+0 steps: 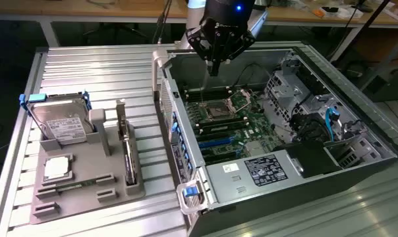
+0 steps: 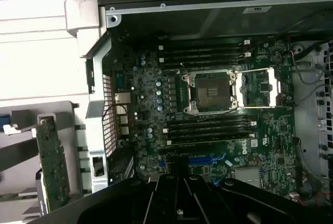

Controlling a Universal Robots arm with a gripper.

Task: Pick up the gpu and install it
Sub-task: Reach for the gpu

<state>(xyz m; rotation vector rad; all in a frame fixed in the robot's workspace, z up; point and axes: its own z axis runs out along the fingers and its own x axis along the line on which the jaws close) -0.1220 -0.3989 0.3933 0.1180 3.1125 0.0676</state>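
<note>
Black tool [image 1: 214,70] is being held clenched, empty, above the open computer case [image 1: 165,106] — the gpu [image 1: 127,150] is being propped on edge in the grey holder [image 1: 80,197] on the table [image 1: 87,69], well apart.

Dim overall; bright glare on ribbed table [image 1: 87,64]; computer case [image 1: 285,202] interior shadowed.

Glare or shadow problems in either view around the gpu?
Exterior view: ribbed table glares, gpu in the grey tray sits glare-free. Wrist view: table washes out white, gpu's green board evenly lit, gripper a dark silhouette.
</note>
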